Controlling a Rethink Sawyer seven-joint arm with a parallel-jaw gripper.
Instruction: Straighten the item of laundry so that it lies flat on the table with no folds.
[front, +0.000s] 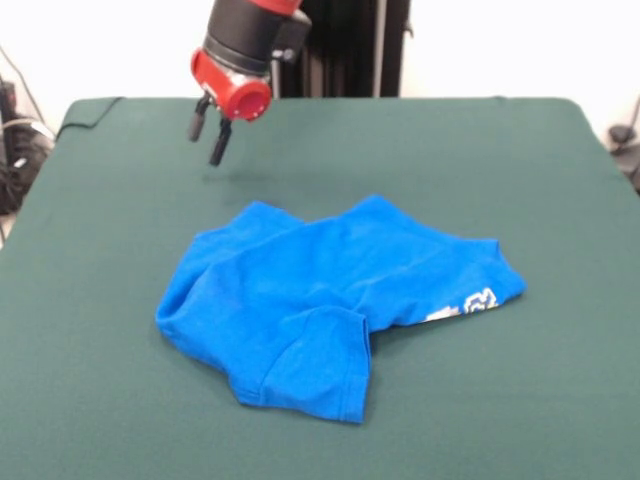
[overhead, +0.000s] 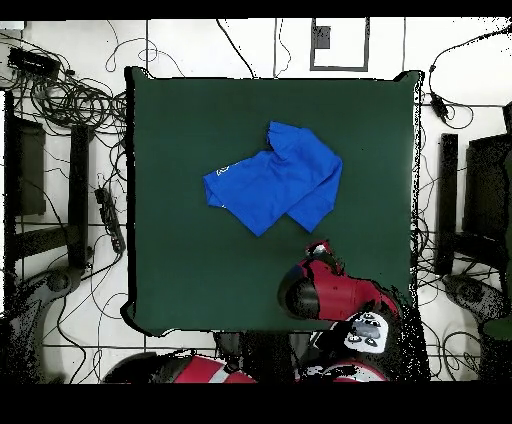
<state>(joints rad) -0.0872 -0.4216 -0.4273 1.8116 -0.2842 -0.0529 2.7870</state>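
Green table (front: 560, 400) carries a rumpled blue T-shirt (front: 330, 300), long axis sideways, lettering mostly folded under; gripper (front: 208, 132) hangs apart, fingers slightly spread.

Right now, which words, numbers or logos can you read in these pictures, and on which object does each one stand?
No text can be read.
Blue T-shirt: a white print shows at its folded edge, too crumpled and small to read.
Green table: no writing shows.

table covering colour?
Dark green felt-like cloth over the large rectangular table, clearest in the front view.
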